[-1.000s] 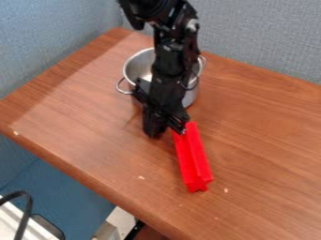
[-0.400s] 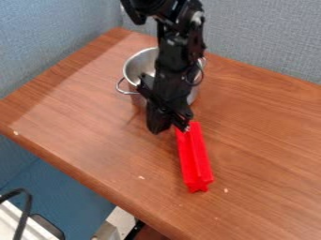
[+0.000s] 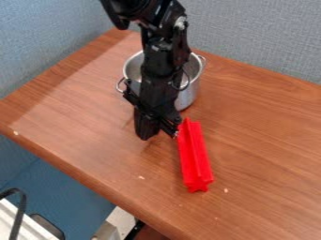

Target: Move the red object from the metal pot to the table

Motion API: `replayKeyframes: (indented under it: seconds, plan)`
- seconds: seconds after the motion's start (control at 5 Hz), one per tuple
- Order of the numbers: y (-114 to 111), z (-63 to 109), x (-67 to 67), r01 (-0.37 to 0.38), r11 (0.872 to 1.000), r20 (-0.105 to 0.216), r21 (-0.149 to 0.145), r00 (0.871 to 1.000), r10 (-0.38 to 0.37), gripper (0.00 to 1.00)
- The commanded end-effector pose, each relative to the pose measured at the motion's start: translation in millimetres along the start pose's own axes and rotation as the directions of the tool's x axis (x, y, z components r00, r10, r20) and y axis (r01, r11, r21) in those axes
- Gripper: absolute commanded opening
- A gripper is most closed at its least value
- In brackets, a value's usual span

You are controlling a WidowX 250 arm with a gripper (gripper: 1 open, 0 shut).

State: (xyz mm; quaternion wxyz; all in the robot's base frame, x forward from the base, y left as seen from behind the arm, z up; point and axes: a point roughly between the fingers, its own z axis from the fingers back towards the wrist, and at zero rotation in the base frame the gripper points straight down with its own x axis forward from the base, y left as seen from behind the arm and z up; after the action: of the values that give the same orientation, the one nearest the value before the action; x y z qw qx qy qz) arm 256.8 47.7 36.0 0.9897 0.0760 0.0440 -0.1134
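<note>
- the red object (image 3: 196,161) was lying on the table (image 3: 100,103), out of the pot, near the rounded front edge of the wood.
- it lay lengthwise, one end toward the pot and the other end toward that front edge.
- the metal pot (image 3: 191,92) was standing upright near the far corner of the table, behind the arm, and its shiny rim was partly covered by the black arm from where i stood.
- one loop handle (image 3: 122,85) of the pot was showing on the side of the left edge.
- the black gripper (image 3: 156,129) was pointing down, low over the table, between the pot and the near end of the red object.
- its fingers were open, and i saw nothing held in them.
- the tips were just beside the end of the red object which is closer to the pot; if they touched it, i cannot tell.
- behind the table there was a grey-blue padded wall (image 3: 264,37), and on the left one more blue surface (image 3: 51,42).
- below the left edge of the table i could see a black cable (image 3: 22,202) over something white, at the lower corner.
</note>
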Motion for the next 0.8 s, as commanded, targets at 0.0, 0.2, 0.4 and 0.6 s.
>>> replayKeyframes:
  seconds: [0.0,0.2,0.4,0.6]
  plan:
    - [0,27.9,-1.6,-0.003,0.999,0.070,0.037,0.998,0.000,0.00]
    - [0,42.6,-9.4,-0.010,0.999,0.085,0.044,0.996,0.006,0.00]
    - [0,66.4,-16.1,0.026,0.999,0.119,0.045,0.992,-0.032,0.00]
    - [-12,88.2,-15.9,0.101,0.993,0.159,0.066,0.981,-0.111,0.00]
